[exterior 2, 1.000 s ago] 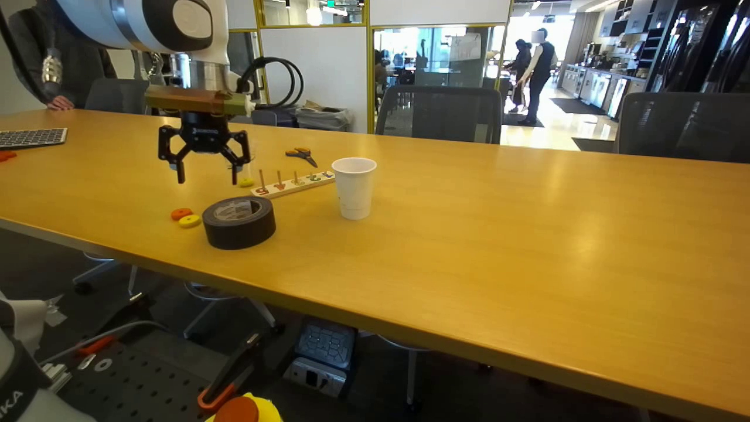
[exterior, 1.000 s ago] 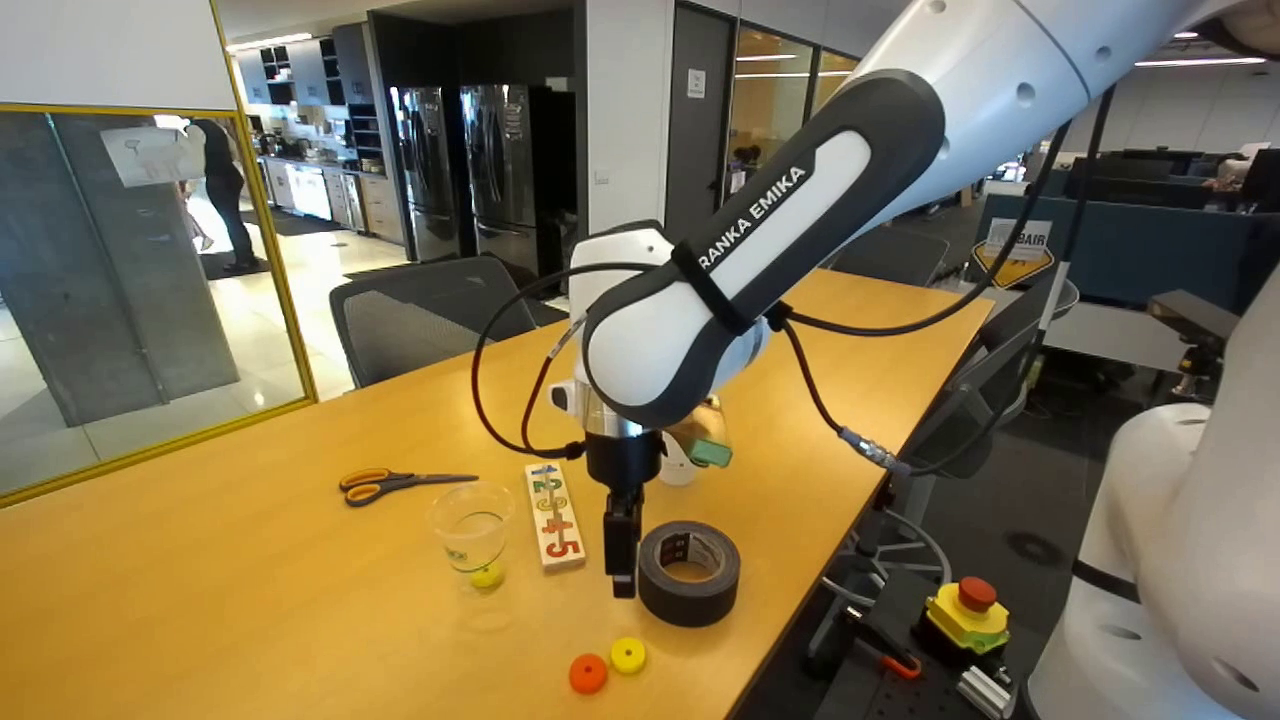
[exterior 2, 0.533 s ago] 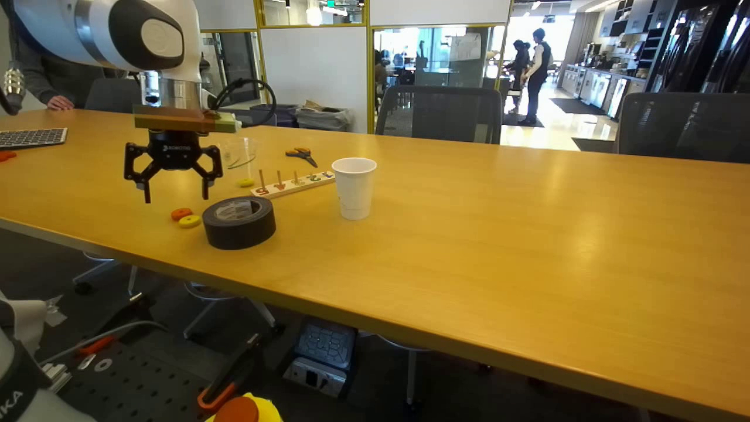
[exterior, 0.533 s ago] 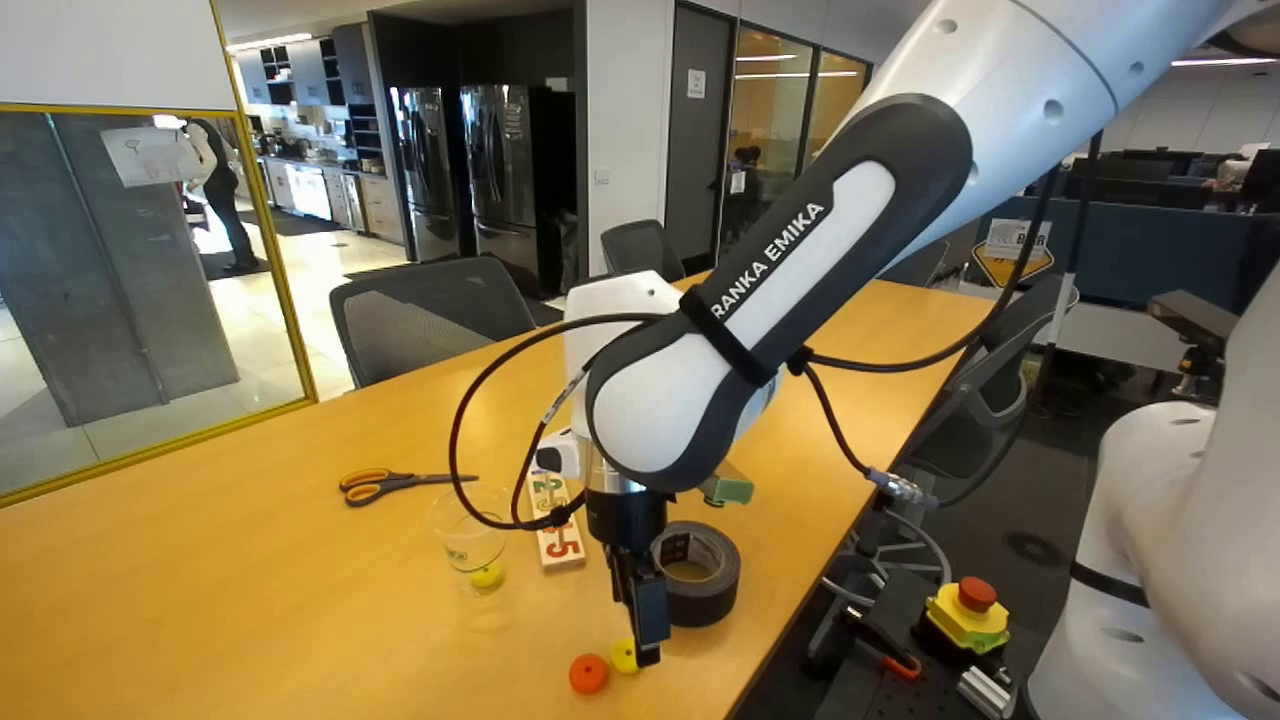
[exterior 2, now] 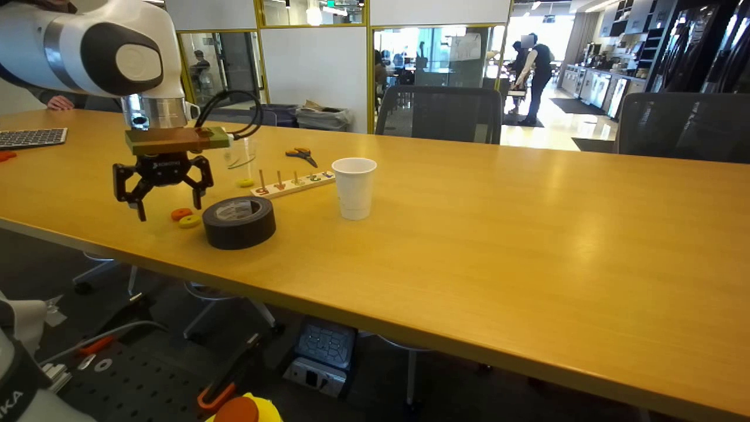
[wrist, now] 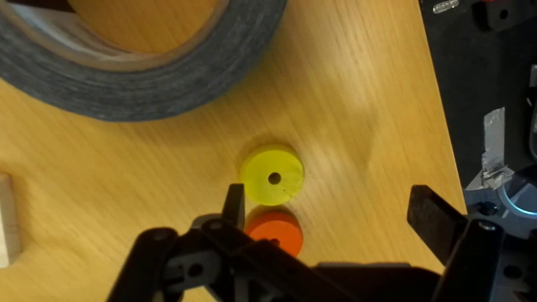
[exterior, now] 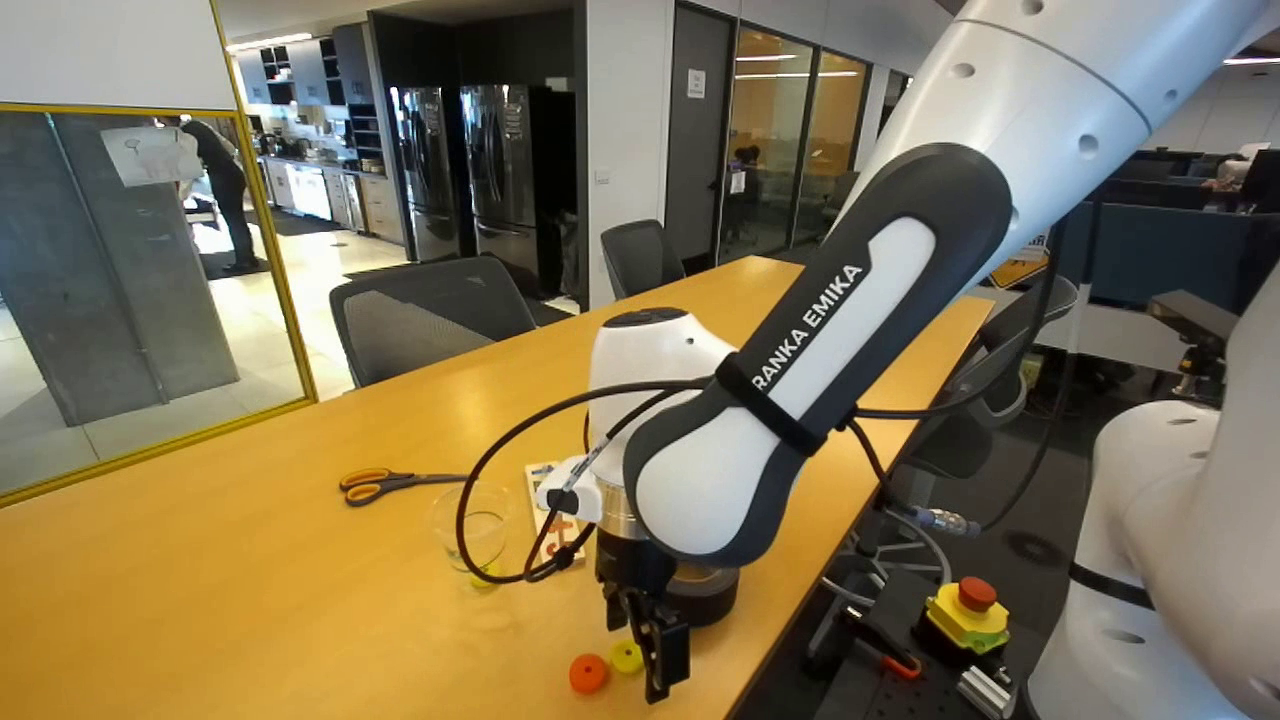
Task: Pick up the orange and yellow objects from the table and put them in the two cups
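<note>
My gripper (wrist: 328,188) stands open and empty, just above the table (wrist: 361,105). In the wrist view its left finger (wrist: 234,203) is beside a yellow disc (wrist: 260,172), and an orange disc (wrist: 277,228) is partly covered by that finger's linkage. Both discs lie flat, close together, also seen in both exterior views, with the gripper (exterior 2: 170,211) close to them. Another yellow piece (exterior 2: 245,183) shows at the base of the clear cup (exterior: 470,515), seemingly inside it. The white cup (exterior 2: 354,190) stands upright; the arm hides it in an exterior view.
A black tape roll (exterior 2: 239,225) sits right beside the discs. Behind it lies a numbered board with pegs (exterior 2: 290,184), then orange-handled scissors (exterior: 372,485). The table's edge (wrist: 440,100) runs close to the gripper's right finger. A keyboard (exterior 2: 32,138) rests at the far end.
The gripper has come down from higher up and shifted toward the two discs, moving left and lower in an exterior view. It stayed open; the discs, cups and tape have not moved.
</note>
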`<move>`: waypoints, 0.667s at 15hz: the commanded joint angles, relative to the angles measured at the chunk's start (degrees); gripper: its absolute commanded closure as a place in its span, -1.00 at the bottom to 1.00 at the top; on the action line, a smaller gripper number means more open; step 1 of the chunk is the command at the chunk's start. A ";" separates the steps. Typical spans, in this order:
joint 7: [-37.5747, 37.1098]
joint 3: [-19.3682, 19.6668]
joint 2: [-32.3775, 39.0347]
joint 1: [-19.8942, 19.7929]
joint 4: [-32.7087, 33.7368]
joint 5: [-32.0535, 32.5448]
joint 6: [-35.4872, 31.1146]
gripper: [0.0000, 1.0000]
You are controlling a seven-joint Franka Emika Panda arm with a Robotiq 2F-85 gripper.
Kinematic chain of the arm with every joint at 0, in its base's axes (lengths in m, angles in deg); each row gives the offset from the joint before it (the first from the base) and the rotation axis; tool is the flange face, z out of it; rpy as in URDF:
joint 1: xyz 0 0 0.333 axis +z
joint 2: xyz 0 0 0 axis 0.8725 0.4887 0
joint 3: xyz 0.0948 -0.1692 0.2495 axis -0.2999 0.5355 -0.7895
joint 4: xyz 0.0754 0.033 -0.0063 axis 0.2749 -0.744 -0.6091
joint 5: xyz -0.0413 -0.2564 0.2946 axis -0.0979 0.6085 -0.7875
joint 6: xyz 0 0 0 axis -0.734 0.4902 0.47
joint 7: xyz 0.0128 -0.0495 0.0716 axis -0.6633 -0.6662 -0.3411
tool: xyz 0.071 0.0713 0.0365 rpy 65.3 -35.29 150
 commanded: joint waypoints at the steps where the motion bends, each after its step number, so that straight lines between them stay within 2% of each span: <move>1: 3.29 -0.08 -1.13 0.79 -2.87 -2.46 -7.25 -1.00; 3: 2.14 -0.05 0.93 0.19 -1.44 0.53 -10.53 -1.00; 5: 1.58 -0.11 1.29 0.10 -1.38 1.24 -11.06 -1.00; 10: -1.81 -0.45 1.91 -0.83 -1.40 6.10 -9.62 -1.00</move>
